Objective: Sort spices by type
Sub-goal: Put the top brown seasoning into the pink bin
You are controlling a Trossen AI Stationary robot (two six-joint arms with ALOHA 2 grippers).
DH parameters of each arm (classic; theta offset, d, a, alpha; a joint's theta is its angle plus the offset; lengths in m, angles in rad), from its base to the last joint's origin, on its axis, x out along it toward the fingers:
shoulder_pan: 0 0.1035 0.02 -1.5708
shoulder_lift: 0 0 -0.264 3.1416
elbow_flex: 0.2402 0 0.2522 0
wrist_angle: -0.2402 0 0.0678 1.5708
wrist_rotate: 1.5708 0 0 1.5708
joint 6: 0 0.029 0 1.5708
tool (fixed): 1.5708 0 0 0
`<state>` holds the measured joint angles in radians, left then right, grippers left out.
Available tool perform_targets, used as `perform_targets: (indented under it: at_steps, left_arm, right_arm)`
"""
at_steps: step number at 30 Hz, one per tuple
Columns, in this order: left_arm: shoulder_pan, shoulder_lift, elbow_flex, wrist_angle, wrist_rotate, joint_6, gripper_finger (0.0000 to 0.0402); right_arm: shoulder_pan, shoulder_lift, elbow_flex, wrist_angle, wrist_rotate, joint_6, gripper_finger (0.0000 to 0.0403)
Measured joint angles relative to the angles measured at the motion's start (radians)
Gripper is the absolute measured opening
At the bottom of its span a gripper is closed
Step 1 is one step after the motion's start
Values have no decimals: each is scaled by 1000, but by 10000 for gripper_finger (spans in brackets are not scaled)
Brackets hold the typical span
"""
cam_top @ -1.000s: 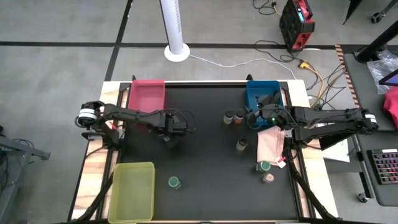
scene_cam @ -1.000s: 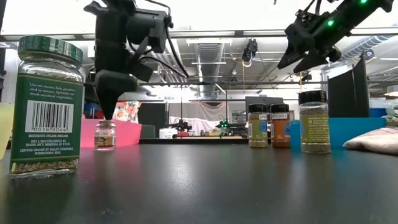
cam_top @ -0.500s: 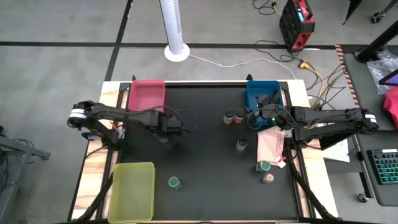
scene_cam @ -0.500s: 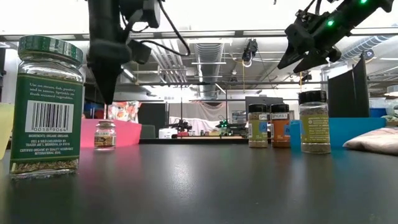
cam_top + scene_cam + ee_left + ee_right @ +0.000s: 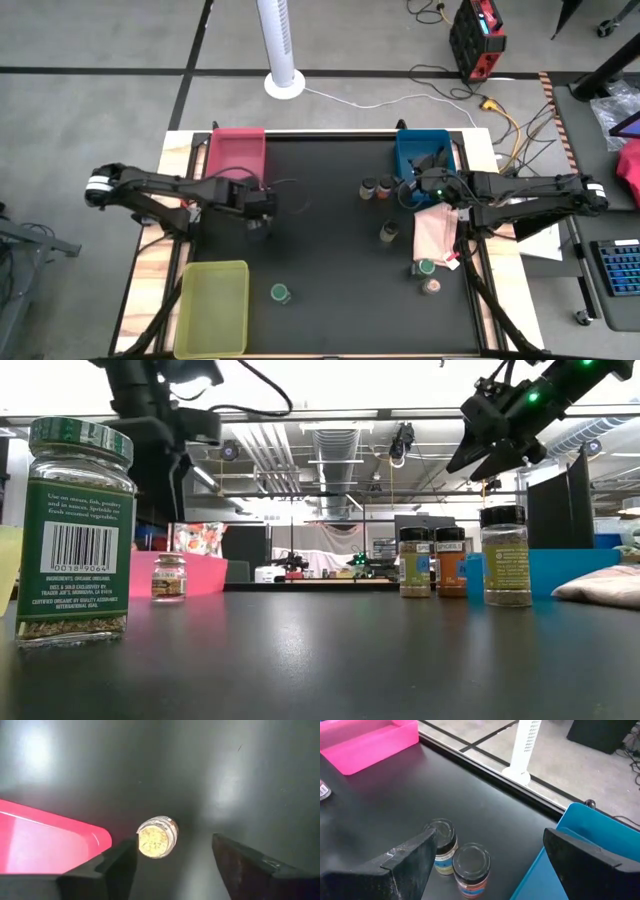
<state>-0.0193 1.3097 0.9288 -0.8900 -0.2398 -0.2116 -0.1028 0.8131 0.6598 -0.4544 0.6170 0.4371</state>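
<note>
Left gripper [image 5: 172,862] above table, fingers [image 5: 120,862] parted, empty; cork-topped jar [image 5: 157,836] stands free just ahead between them, beside red tray [image 5: 60,827]. Right gripper [image 5: 487,862] wide open, empty, two jars [image 5: 455,857] between fingers.

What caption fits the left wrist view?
Left hand open above a small spice jar standing on the black table beside the red tray.

Grey floor [image 5: 100,110] w/ black tape lines [image 5: 120,70], a white fan pole [image 5: 280,45], a red box [image 5: 476,38] w/ yellow wires [image 5: 503,115], bright ceiling lights [image 5: 330,385] & pipes [image 5: 335,450].
</note>
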Motion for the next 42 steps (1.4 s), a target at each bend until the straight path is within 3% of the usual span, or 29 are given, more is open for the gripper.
perform_targets:
  at_steps: [7, 15, 37, 42]
  left_arm:
    - [0, -103, -146, 121, -50, 13, 256]
    - [1, -111, -218, 229, -66, 13, 256]
    - [1, 29, -231, 271, -92, 8, 256]
    - [1, 46, -229, 277, -92, 5, 233]
  right_arm:
    - [0, 0, 0, -5, 0, 1, 354]
    - [0, 0, 0, -5, 0, -1, 354]
    - [0, 0, -16, -13, 2, 9, 354]
    - [0, 0, -16, -12, 2, 9, 354]
